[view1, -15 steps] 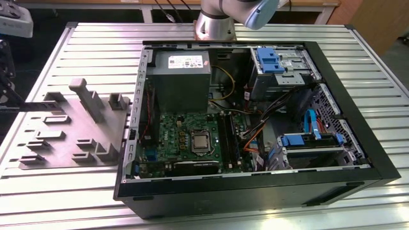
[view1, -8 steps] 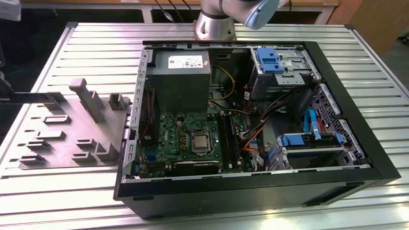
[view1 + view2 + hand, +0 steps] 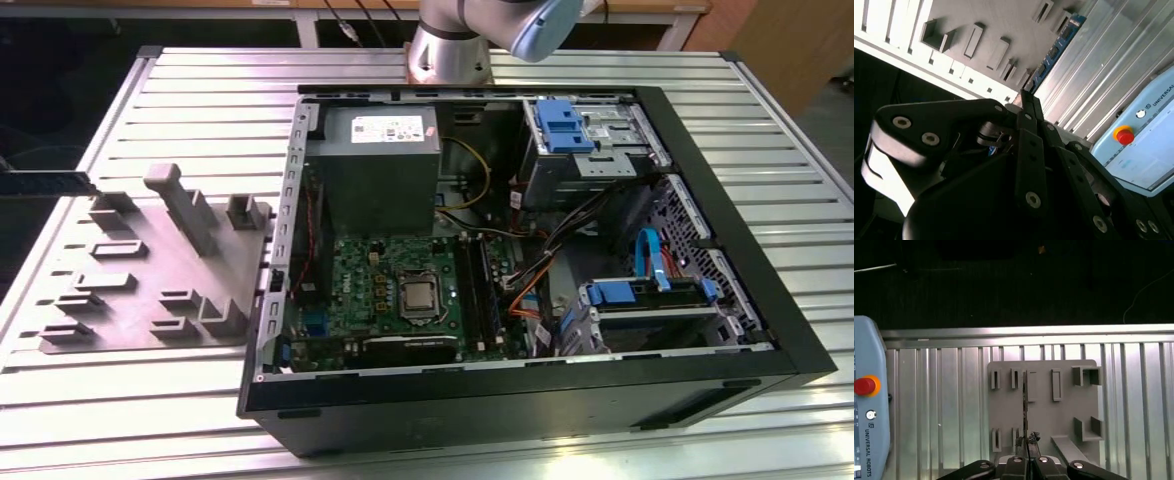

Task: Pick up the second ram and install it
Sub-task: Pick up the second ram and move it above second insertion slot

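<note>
My gripper [image 3: 1026, 452] is shut on the second ram [image 3: 1025, 405], a thin dark stick seen edge-on over the grey holder tray [image 3: 1064, 415] in the first wrist view. In the second wrist view the ram [image 3: 1054, 50] reaches out from the closed fingertips [image 3: 1026, 107] as a long blue-edged strip, with the tray [image 3: 1004, 20] beyond it. In the exterior view the ram [image 3: 47, 184] shows as a dark bar at the far left, beside the tray [image 3: 147, 270]. The motherboard [image 3: 400, 290] with its black slots [image 3: 474, 290] lies inside the open computer case [image 3: 534, 400].
The case stands on a ribbed metal table [image 3: 200, 100], to the exterior view's right of the tray. Inside it are a power supply [image 3: 380, 150], cables and blue drive brackets [image 3: 627, 292]. A teach pendant [image 3: 866, 425] with a red button lies on the table beside the tray.
</note>
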Available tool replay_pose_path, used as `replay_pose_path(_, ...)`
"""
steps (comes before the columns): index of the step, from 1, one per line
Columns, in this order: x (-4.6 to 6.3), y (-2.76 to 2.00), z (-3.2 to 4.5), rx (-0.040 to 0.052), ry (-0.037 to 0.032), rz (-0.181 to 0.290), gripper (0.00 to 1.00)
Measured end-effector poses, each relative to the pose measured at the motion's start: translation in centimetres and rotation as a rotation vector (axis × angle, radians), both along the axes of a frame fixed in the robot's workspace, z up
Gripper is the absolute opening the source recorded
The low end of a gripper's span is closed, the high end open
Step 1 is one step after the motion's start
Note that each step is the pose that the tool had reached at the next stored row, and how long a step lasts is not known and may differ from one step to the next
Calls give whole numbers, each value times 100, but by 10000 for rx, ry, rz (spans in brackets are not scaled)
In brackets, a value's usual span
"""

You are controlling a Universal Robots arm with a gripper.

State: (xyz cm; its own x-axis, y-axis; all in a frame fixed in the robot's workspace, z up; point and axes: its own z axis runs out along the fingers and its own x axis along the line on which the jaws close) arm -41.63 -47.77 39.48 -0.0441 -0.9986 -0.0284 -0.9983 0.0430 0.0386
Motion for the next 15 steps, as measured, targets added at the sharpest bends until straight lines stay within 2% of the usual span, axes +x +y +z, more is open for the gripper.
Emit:
replay_pose_path(3,0,0,57,1,0,0,11)
replay_pose_path(15,6,2,80,-1,2,-1,11)
